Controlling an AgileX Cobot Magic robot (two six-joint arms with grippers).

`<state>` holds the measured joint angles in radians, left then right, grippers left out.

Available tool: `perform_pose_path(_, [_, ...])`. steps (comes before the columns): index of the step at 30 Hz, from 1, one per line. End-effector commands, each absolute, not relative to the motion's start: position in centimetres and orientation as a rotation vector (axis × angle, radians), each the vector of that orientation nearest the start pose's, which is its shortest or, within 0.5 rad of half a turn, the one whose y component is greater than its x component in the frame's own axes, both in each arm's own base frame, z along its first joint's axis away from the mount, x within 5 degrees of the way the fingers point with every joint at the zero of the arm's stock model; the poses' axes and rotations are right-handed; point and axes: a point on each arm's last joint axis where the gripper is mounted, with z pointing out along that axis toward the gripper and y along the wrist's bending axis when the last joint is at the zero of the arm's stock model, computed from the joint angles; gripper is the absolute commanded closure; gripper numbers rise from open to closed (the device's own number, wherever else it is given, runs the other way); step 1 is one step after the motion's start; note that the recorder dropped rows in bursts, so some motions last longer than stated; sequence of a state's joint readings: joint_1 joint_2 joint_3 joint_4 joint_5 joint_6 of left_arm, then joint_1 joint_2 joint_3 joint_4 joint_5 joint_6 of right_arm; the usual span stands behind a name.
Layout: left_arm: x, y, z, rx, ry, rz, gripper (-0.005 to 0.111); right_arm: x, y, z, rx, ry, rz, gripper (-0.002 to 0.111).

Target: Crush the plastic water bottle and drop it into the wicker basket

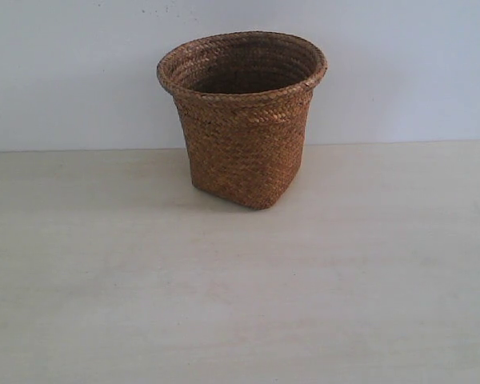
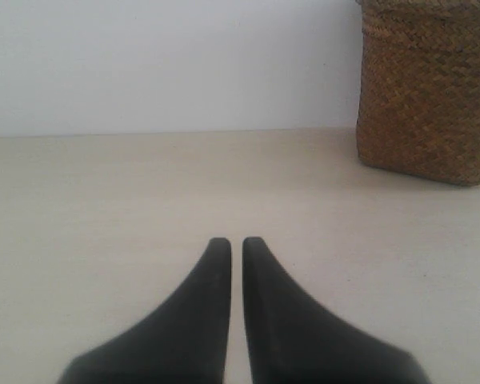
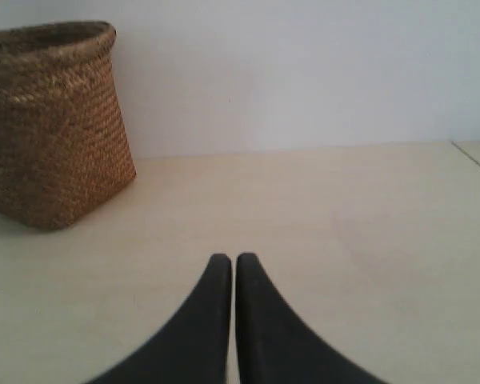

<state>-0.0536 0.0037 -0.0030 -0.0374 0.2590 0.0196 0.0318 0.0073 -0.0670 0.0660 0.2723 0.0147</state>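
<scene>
Exterior view first: the wicker basket stands upright a bit above the centre of the frame, at the back of the pale table near the white wall. Its mouth is open to the camera, but from my seat I can't see down to the bottom. Neither arm shows up in this shot.

Left wrist view: the left gripper has its two black fingers pulled in until only a thin sliver of table shows between the tips, and there's nothing between them. The basket is well apart from the fingertips, further out along the table toward the wall and off to one side, with its rim cut off by the frame edge.

Right wrist view: much the same. The right gripper is pinched down to a hairline slit and holds nothing. The basket sits well clear of the tips, off to the side near the wall.
</scene>
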Motion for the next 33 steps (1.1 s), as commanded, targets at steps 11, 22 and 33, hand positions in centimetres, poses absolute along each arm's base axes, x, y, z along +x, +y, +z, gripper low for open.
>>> perform_pose_path(11, [5.51,-0.37,19.05,0.04,1.733,-0.056,0.102,5.41,0.32,18.5,0.01,1.796,0.075,0.108])
perform_pose_path(22, [5.51,-0.37,19.05,0.04,1.733,-0.056,0.102,5.39,0.32,18.4,0.01,1.807,0.075,0.108])
perform_pose_path(33, [5.51,-0.37,19.04,0.041,1.735,-0.056,0.102,5.39,0.32,18.4,0.01,1.807,0.075,0.108])
